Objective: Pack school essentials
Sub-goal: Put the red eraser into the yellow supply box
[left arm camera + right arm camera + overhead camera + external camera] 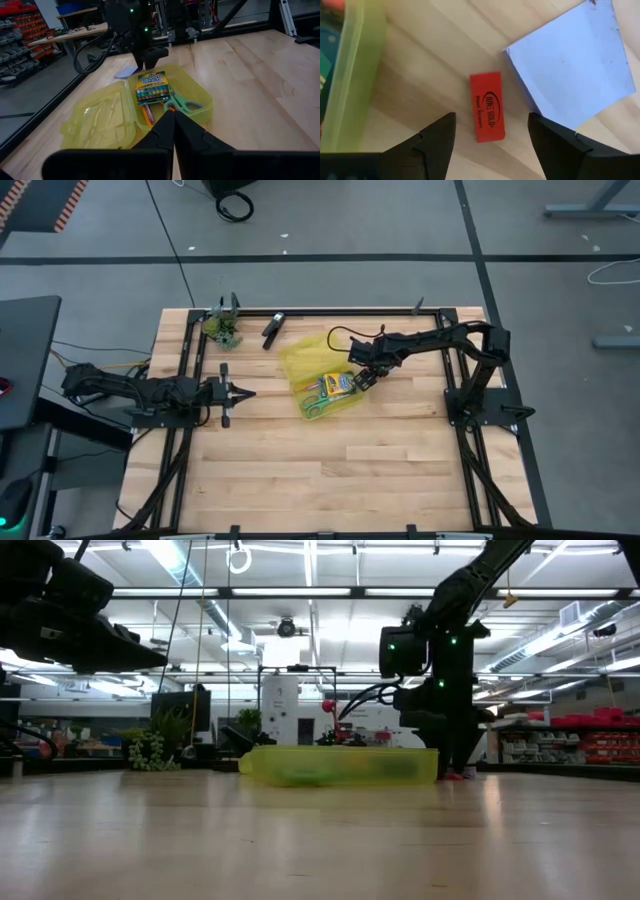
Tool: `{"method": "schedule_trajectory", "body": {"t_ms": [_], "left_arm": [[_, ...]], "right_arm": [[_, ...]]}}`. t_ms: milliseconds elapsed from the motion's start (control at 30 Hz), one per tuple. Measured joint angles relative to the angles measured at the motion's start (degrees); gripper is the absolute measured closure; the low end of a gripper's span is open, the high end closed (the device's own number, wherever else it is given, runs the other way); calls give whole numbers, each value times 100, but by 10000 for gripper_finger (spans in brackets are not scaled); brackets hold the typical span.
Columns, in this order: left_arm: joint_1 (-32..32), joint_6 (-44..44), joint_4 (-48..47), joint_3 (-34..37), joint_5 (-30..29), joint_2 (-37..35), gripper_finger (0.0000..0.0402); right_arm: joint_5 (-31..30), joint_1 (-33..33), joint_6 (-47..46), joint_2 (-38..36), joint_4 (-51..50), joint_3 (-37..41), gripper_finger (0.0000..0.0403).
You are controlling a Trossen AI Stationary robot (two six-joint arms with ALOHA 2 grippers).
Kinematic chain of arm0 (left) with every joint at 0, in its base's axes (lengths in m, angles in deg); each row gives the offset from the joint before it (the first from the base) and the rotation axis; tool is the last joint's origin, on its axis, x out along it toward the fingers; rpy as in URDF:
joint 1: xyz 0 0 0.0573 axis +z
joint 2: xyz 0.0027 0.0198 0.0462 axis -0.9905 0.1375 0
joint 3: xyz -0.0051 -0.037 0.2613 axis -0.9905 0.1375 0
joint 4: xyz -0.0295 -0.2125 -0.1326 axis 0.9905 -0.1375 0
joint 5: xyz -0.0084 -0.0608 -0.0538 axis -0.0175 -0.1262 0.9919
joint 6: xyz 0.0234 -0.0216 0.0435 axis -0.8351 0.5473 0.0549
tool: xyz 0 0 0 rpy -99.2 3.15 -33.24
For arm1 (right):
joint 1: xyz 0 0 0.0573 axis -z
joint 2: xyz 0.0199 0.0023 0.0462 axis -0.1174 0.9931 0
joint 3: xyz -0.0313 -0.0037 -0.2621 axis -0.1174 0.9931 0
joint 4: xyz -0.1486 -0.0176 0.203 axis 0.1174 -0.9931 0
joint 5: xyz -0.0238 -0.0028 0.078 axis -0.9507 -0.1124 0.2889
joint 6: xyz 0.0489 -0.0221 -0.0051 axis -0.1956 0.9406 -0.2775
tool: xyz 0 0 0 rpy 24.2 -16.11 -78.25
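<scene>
Right pincer of yours hangs low over the wooden surface, fingers spread wide with the small red rectangular eraser lying flat between them, untouched; the pale blue square notepad lies just beside it, and the translucent yellow plastic case stands on the eraser's other side. Inside that case you can see the green-yellow crayon box, the green-handled scissors and orange pencils. Your left pincer waits well apart, its fingers pressed together on nothing
</scene>
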Motion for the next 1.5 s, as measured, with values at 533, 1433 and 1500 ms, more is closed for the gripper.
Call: {"method": "schedule_trajectory", "body": {"t_ms": [533,1433,1500], "left_arm": [[0,31,2,2,0,0,387],[-1,45,-11,0,2,0,380],[-1,52,-11,0,2,0,381]], "right_arm": [[363,17,-77,-39,567,378,244],[168,-223,-75,31,-102,-392,325],[148,-254,-75,28,-234,-463,326]]}}
